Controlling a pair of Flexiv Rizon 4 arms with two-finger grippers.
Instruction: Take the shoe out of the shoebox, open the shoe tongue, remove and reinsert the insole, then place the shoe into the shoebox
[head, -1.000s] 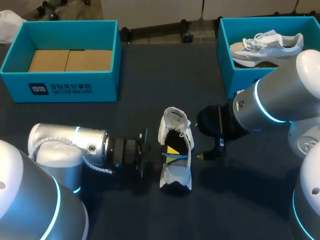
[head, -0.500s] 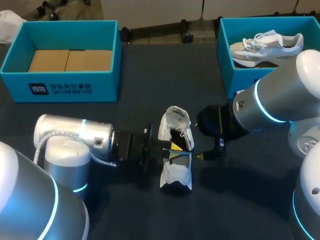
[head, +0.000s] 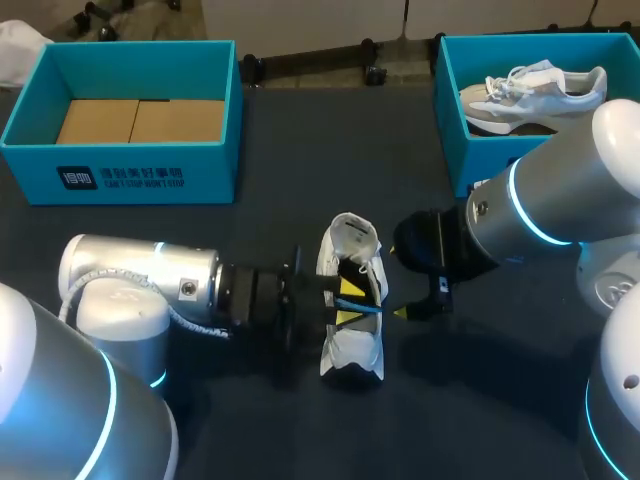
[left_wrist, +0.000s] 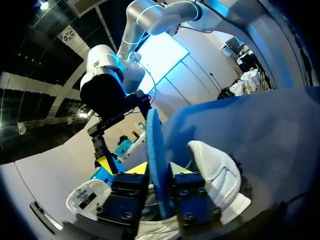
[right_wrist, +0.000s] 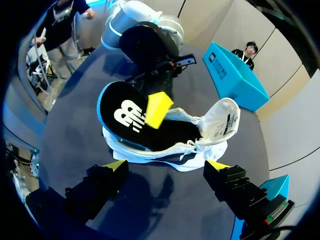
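The shoe lies mid-table, its tongue folded back to show a printed label too small to read. Our left gripper pinches the black, blue-edged insole, which bears a white logo and sits partly out of the shoe. Our right gripper stands wide open just beside the shoe. The left box bears black print, and the right box holds a second shoe.

The teal cardboard shoebox on the left carries a black square emblem and 2 short lines of dark lettering on its front wall, too small to make out. The black foam insole bears a white logo. The white shoe tongue has a printed label, illegible.
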